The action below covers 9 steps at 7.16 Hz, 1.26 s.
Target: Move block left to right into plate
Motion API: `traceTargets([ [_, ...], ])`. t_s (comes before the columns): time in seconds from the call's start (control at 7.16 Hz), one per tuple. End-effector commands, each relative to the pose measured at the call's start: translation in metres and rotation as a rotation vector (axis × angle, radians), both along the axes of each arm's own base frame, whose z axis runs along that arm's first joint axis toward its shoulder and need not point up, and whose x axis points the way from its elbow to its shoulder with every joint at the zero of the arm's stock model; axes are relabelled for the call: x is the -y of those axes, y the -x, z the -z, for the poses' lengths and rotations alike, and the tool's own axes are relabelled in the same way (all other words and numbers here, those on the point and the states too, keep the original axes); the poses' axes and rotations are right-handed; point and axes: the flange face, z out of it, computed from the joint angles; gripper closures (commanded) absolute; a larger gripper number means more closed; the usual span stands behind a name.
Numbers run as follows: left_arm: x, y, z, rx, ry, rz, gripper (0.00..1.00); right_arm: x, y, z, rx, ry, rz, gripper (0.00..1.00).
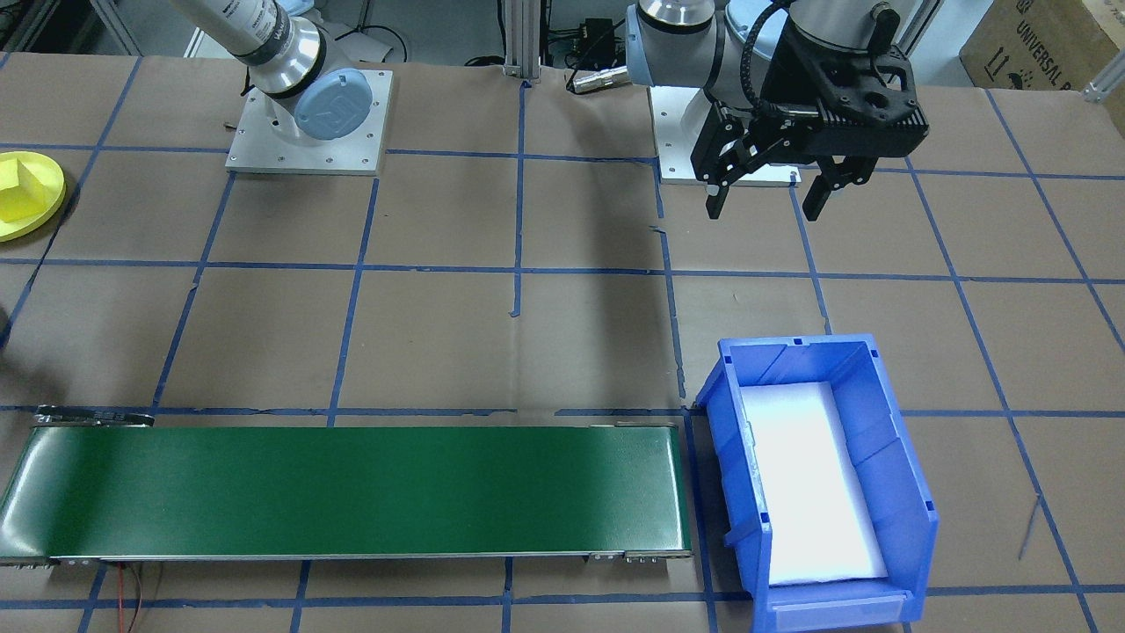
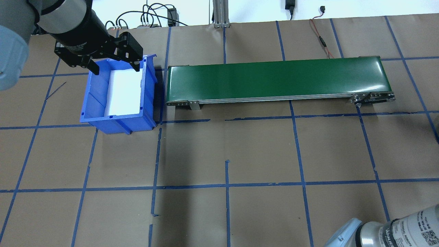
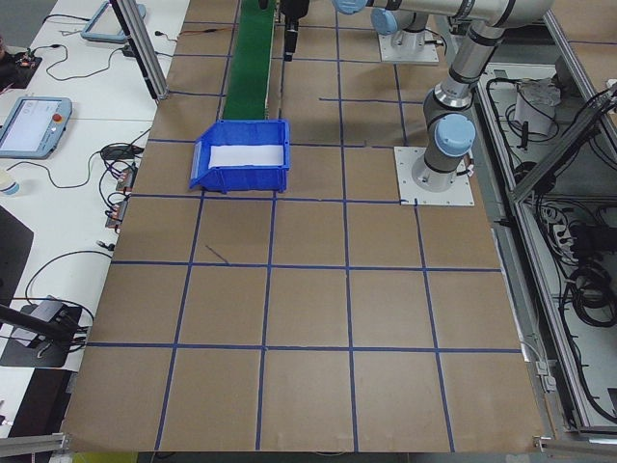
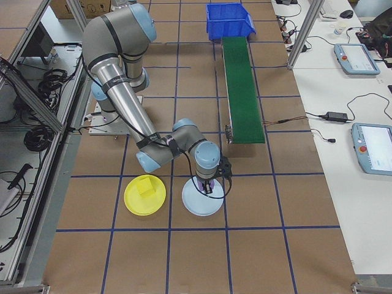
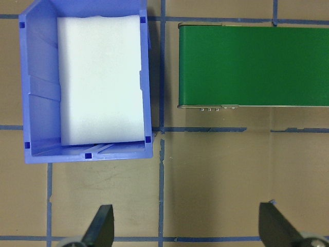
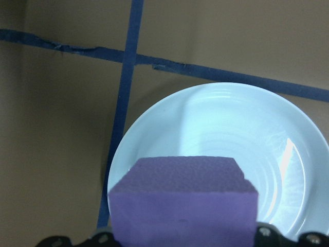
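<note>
A purple block (image 6: 185, 195) fills the bottom of the right wrist view, with my right gripper (image 4: 207, 187) shut on it. It hangs low over a pale blue round dish (image 6: 231, 123); I cannot tell whether it touches. Right beside that dish lies the yellow plate (image 4: 131, 202) with a yellow block (image 4: 146, 185) on it, also seen as the plate (image 1: 44, 207) at the front view's left edge. My left gripper (image 1: 765, 198) is open and empty, high above the table near the blue bin (image 2: 116, 121).
The blue bin (image 1: 795, 341) holds only a white foam pad. A long green conveyor belt (image 1: 352, 492) runs from the bin towards the plates. Brown paper with a blue tape grid covers the table. Tablets and cables lie on side benches.
</note>
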Motion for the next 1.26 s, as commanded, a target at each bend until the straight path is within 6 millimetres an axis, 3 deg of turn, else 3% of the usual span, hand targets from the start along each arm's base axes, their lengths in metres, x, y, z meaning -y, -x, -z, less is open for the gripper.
traceTargets([
  [0.0, 0.000, 0.001, 0.000, 0.000, -0.001, 0.003, 0.00, 0.000, 0.003, 0.008, -0.003, -0.014, 0.004, 0.00],
  [0.28, 0.000, 0.001, 0.000, 0.001, 0.000, 0.003, 0.00, 0.000, 0.004, -0.009, -0.018, -0.002, 0.006, 0.00],
  [0.42, 0.000, 0.001, 0.000, 0.003, 0.000, 0.002, 0.00, 0.003, -0.006, -0.056, -0.075, 0.044, 0.014, 0.00],
  [0.56, 0.000, 0.001, 0.000, 0.004, 0.000, 0.002, 0.00, 0.015, -0.046, -0.112, -0.115, 0.086, 0.034, 0.00],
  [0.7, -0.001, 0.003, 0.000, 0.005, -0.002, 0.007, 0.00, 0.046, -0.117, -0.143, -0.118, 0.104, 0.007, 0.00],
  [0.98, -0.001, 0.003, 0.002, 0.005, -0.005, 0.007, 0.00, 0.097, -0.269, -0.169, -0.181, 0.089, -0.010, 0.00],
  [1.12, -0.001, 0.003, 0.002, 0.005, -0.003, 0.007, 0.00, 0.094, -0.339, -0.186, -0.157, 0.069, 0.012, 0.00],
])
